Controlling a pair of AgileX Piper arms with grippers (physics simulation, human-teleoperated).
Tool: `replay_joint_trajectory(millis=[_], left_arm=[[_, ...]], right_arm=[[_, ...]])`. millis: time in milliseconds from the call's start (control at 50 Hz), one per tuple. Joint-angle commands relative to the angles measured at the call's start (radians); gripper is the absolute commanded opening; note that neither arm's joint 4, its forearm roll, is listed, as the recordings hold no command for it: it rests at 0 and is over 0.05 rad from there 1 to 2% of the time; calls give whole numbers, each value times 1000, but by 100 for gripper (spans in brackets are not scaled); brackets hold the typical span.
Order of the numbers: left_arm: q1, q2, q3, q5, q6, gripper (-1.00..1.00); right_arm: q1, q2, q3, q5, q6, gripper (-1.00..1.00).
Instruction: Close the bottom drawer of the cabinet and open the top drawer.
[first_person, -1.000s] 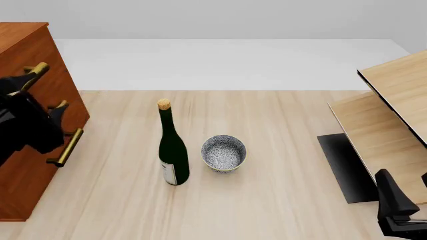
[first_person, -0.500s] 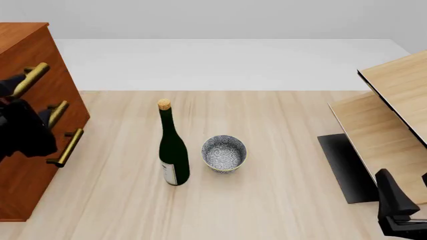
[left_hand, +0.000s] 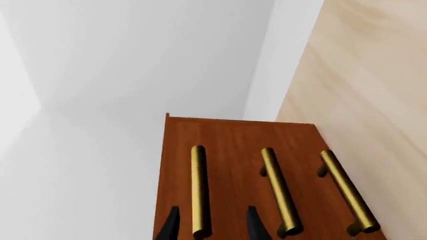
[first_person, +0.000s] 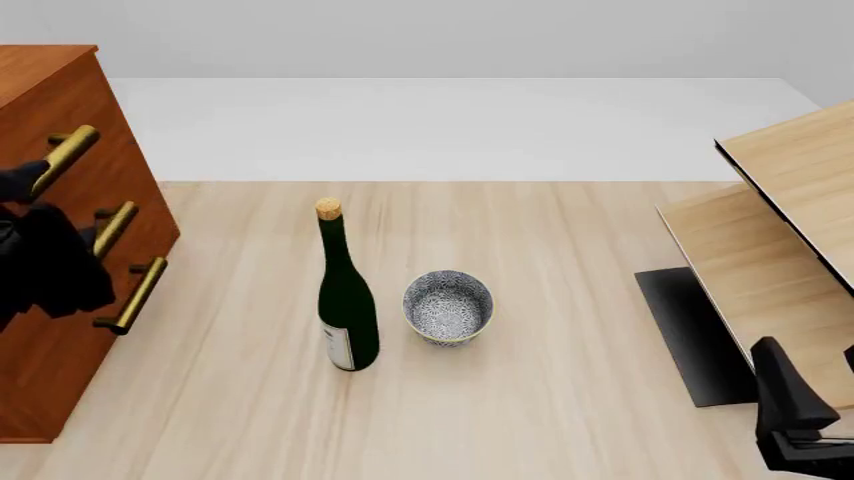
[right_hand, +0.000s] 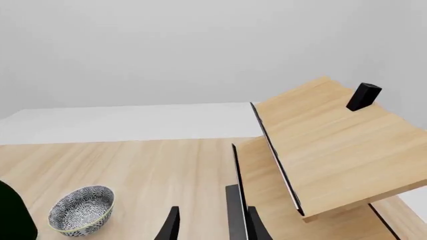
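L end effector (left_hand: 210, 227) open, R (right_hand: 212, 225) too

Light bright, even, diffuse in all three views, source not identifiable; rendered surfaces clean, no blur, noise or edge distortion, all in focus. No visible shadows beside the wine bottle (first_person: 346, 300) and bowl (first_person: 449, 307) on the table (first_person: 561, 300), or under the brass handles on the cabinet (left_hand: 233, 150). Mild sheen along the handles in the left wrist view, no hard glare; the back wall grades smoothly from white to pale grey.
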Motion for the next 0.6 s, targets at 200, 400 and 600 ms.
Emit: replay_joint_trajectory(millis=[200,400,600], left_arm=[[80,65,2,-58,15,100],[102,77,2,-76,25,100],[122,67,-3,-73,27,100]], right_arm=[[0,-3,0,2,2,100],[0,-2,0,2,2,100],[0,-3,0,3,2,100]])
